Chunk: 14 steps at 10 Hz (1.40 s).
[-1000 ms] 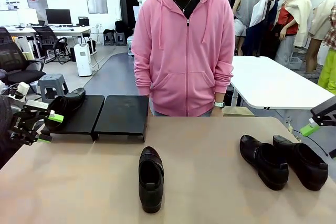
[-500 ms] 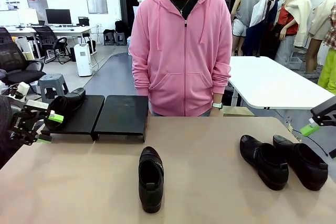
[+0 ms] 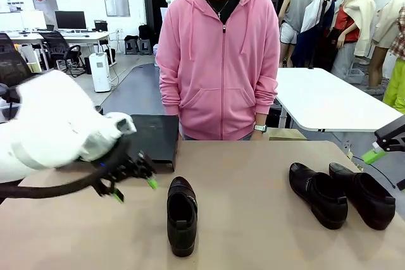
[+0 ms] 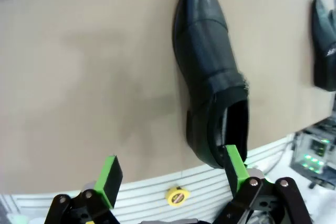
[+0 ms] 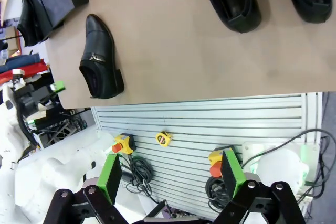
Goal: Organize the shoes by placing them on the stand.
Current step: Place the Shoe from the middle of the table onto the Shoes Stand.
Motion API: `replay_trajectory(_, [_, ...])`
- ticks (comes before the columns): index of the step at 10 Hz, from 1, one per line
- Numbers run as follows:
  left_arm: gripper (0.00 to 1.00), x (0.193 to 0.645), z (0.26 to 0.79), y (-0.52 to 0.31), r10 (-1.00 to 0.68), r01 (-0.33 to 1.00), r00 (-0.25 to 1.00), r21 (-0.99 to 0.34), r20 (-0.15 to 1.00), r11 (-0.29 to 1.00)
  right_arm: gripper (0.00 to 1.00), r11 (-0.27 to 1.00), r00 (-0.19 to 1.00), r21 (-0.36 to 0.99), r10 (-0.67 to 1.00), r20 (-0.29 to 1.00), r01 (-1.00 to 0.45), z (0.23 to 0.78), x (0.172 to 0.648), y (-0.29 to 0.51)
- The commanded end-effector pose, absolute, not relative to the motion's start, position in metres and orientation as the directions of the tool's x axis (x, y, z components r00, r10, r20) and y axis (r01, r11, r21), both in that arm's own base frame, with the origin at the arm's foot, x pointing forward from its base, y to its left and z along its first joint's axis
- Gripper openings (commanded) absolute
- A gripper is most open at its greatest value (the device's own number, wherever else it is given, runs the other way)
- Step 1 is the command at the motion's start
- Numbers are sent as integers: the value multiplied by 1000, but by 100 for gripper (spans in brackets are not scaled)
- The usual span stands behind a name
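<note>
The tan table [image 3: 253, 245] stretches ahead of me. At its far edge a person in a pink zip hoodie [image 3: 218, 61] stands facing me, a pale wristwatch [image 3: 260, 128] at one cuff. Behind that person to the right is a white table [image 3: 329, 102]. Far back on the left I see a desk with a dark monitor [image 3: 70, 19], a black office chair [image 3: 16, 71] and a white floor appliance [image 3: 99, 71]. In my right wrist view, a grey slatted panel [image 5: 210, 129] below the table edge carries a small yellow round thing [image 5: 163, 138].

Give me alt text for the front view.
The left gripper, open, hovers above the tan table just left of a lone black dress shoe; two more shoes lie at right. A person in a pink hoodie stands beyond the black stand.
</note>
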<state>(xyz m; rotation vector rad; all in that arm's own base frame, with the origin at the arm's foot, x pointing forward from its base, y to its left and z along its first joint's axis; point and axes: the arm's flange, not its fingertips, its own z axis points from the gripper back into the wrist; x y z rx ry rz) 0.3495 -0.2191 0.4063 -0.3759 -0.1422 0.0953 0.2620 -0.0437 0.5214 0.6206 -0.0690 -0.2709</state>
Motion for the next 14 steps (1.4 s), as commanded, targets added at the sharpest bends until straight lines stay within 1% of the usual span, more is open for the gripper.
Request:
replay_trajectory(1, [100, 361, 403, -240, 98, -57, 985, -263, 145, 963, 100, 765, 968, 610, -252, -7, 204, 524, 262, -44])
replay_trajectory(3, [100, 360, 397, -270, 52, -16, 982, -195, 182, 981, 100, 765, 968, 610, -252, -7, 204, 524, 262, -44])
replay_trajectory(6, [100, 365, 397, -287, 38, -9, 985, -172, 168, 985, 100, 765, 968, 610, -252, -7, 204, 524, 262, -44])
replay_trajectory(8, [100, 370, 390, -294, 25, -4, 990, -155, 137, 988, 100, 765, 968, 610, -252, -7, 204, 524, 262, -44])
replay_trajectory(9, [100, 374, 384, -295, 46, -27, 991, -147, 128, 989, 100, 765, 968, 610, -252, -7, 204, 524, 262, -44])
replay_trajectory(12, [100, 380, 356, -300, 52, -45, 997, -114, 56, 992, 100, 765, 968, 610, -252, -7, 204, 524, 262, -44])
replay_trajectory(14, [100, 381, 343, -303, 42, -37, 998, -87, 46, 996, 100, 765, 968, 610, -252, -7, 204, 524, 262, -44])
